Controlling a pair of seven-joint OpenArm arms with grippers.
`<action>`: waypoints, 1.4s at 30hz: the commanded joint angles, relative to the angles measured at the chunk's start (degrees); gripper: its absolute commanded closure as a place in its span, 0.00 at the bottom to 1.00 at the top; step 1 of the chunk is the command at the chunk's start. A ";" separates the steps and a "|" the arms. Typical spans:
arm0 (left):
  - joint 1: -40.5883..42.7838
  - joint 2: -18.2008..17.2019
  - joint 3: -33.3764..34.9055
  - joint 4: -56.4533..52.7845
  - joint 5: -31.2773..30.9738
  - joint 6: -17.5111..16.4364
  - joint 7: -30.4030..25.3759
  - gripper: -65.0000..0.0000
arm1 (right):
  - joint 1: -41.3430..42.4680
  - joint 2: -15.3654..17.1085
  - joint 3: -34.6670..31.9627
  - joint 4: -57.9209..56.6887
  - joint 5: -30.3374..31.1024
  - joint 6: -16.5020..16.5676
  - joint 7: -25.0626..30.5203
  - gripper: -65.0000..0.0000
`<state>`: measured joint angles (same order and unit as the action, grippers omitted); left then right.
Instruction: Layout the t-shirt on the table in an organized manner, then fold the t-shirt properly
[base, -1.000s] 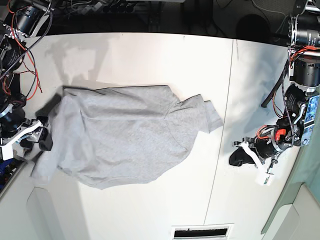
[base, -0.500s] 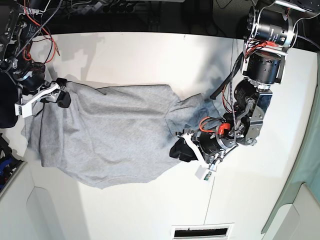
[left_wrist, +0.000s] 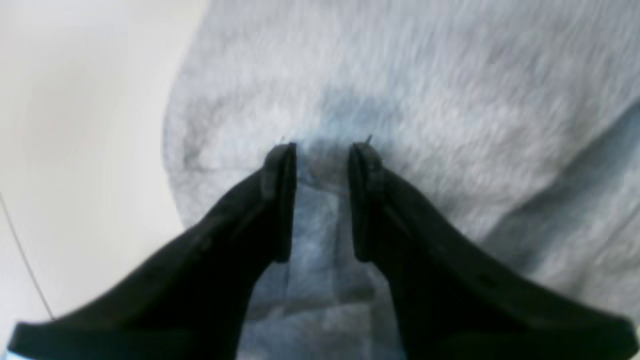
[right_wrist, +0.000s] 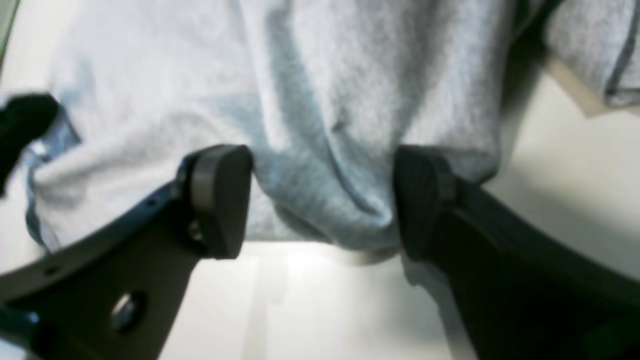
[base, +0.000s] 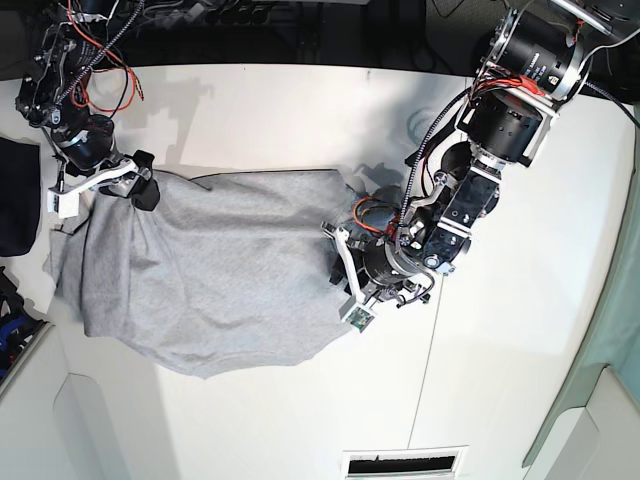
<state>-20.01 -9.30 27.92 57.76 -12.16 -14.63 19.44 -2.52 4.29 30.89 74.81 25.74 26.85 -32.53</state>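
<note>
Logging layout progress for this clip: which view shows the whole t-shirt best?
The base view: the t-shirt lies rumpled across the table with most of its outline visible. The left wrist view shows only blurred grey fabric at the left gripper; the right wrist view shows a bunched fold between the right gripper jaws.
</note>
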 joint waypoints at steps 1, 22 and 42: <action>-1.55 0.26 0.04 0.09 -0.02 -0.15 -1.25 0.79 | 0.13 0.31 0.11 -0.52 -1.33 -0.72 -1.49 0.31; 0.85 -10.71 -12.02 17.68 -3.98 3.45 4.26 1.00 | 11.76 1.38 0.09 16.81 8.24 4.92 -6.58 1.00; 7.39 -17.38 -13.31 24.41 -8.00 3.45 7.45 1.00 | 22.64 -4.28 -39.43 18.82 -0.37 4.37 -11.04 0.44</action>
<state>-11.46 -26.06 15.03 81.21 -19.97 -11.33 28.08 18.76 -0.30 -9.08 92.60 25.02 31.35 -45.12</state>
